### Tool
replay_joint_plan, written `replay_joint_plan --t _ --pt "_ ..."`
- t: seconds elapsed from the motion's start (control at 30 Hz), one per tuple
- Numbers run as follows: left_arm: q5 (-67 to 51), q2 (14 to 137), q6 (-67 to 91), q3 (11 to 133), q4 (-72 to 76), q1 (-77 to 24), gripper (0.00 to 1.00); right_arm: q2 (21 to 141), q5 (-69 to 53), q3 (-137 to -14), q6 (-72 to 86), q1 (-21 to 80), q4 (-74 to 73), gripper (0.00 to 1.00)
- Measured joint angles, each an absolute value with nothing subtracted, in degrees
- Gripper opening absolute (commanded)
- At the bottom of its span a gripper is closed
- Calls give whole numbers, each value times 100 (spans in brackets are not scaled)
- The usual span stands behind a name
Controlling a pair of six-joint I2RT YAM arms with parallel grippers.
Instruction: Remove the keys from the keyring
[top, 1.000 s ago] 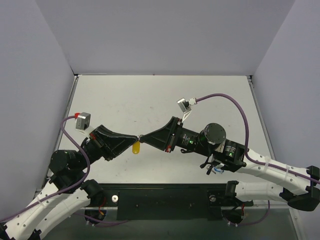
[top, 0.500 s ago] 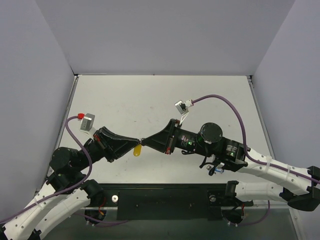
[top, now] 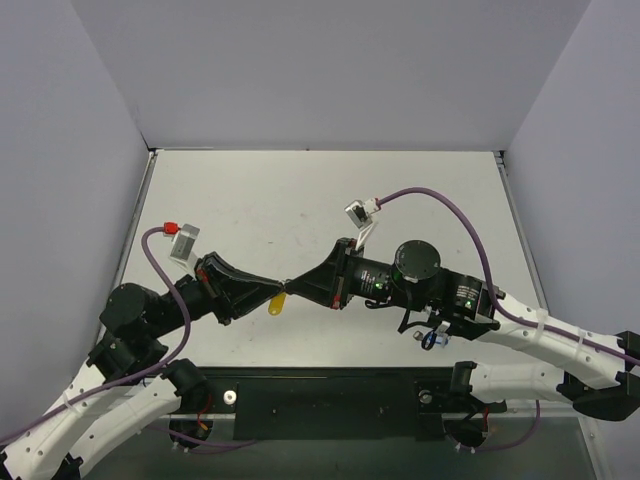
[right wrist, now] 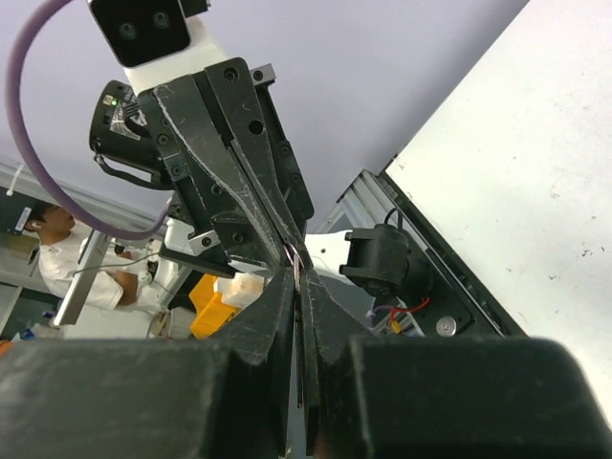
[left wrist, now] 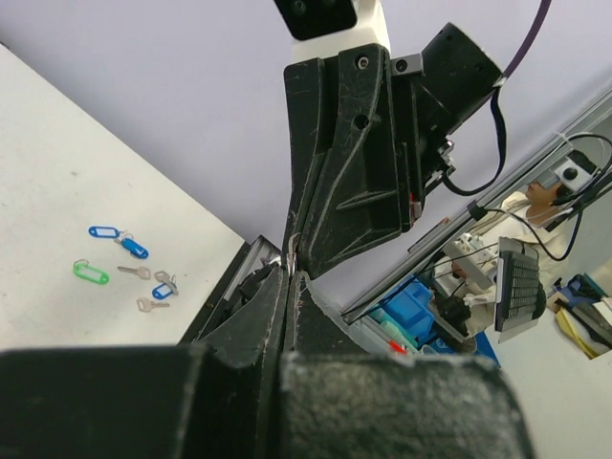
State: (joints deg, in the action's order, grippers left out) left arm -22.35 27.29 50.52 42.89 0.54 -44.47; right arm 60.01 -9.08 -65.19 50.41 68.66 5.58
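Left jaws and right jaws, both shut, meet tip to tip with the yellow key (top: 277, 303) tag hanging just beneath, their exact hold unclear.

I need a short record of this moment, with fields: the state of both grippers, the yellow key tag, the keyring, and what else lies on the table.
grippers: left gripper and right gripper both shut, tip against tip over the table
yellow key tag: sticks out just below the meeting tips; which gripper pinches it cannot be told
keyring: too small to make out
loose items: blue tags, a green tag and small loose keys lie on the table near its edge, seen in the left wrist view
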Motion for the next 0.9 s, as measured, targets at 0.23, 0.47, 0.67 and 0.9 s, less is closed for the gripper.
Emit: replay_joint_plan --t 0.23,0.47,0.67,0.9 --pt "-2563 2915 4678 4600 -532 -4431 0 6110 -1020 -6799 4860 6866 -1 0" --pt "-2963 3162 4451 4744 -972 -4410 0 6226 -1140 -7061 4661 6862 -709 0" --pt "-3251 3299 4311 4805 -1341 -4407 0 6320 -1293 -7157 4567 6862 -1120 0" --pt "-3323 3312 4287 4816 -1538 -4407 28 6359 -1380 -7157 4528 6862 -1229 0"
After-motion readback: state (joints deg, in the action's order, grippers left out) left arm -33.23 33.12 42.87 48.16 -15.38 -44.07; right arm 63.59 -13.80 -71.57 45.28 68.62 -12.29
